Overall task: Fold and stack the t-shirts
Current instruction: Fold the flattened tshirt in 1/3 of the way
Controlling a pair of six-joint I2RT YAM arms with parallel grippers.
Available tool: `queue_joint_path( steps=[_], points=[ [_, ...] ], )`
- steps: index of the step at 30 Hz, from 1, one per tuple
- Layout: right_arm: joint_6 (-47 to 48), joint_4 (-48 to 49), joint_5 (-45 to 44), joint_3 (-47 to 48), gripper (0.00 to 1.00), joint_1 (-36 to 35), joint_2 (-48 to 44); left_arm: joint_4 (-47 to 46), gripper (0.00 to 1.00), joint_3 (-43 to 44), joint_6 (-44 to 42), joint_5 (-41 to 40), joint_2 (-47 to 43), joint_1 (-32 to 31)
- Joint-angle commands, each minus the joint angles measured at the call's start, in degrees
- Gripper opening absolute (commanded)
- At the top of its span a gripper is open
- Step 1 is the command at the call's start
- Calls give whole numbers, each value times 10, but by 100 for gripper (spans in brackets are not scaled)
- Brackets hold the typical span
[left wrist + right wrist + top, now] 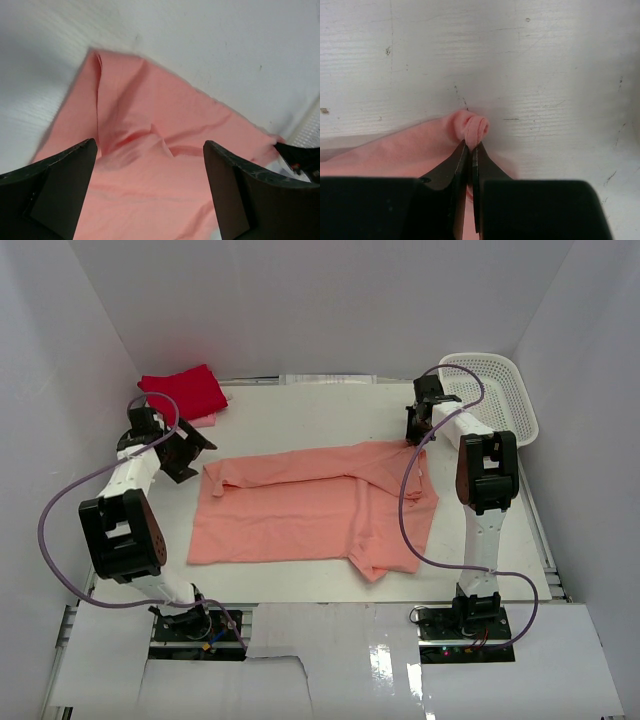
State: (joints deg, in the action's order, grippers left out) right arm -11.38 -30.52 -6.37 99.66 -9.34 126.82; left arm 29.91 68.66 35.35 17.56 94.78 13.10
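The salmon-pink t-shirt (310,510) lies spread in the middle of the table, its far edge folded over. My right gripper (415,432) is shut on its far right corner, where a curl of cloth (472,127) sticks out past the fingertips (471,149). My left gripper (195,455) is open beside the shirt's far left corner, and the cloth (145,170) shows between its fingers (65,175) without being held. The bright red t-shirt (185,392) lies folded at the far left on the pale pink t-shirt (207,420), of which only an edge shows.
A white lattice basket (495,390) stands at the far right against the wall. White walls close in the table on three sides. Purple cables loop beside both arms.
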Motion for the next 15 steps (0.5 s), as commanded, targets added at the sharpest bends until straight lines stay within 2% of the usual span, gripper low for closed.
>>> queue_joint_path(
  steps=[1,9,15],
  points=[
    [6,-1,7,15,8,3,-7,6,98,-47,46,85,-63,16],
    [6,-1,5,16,8,3,-7,-118,98,-230,205,177,-192,34],
    [6,-1,3,17,8,3,-6,-123,98,-271,264,165,-238,34]
  ],
)
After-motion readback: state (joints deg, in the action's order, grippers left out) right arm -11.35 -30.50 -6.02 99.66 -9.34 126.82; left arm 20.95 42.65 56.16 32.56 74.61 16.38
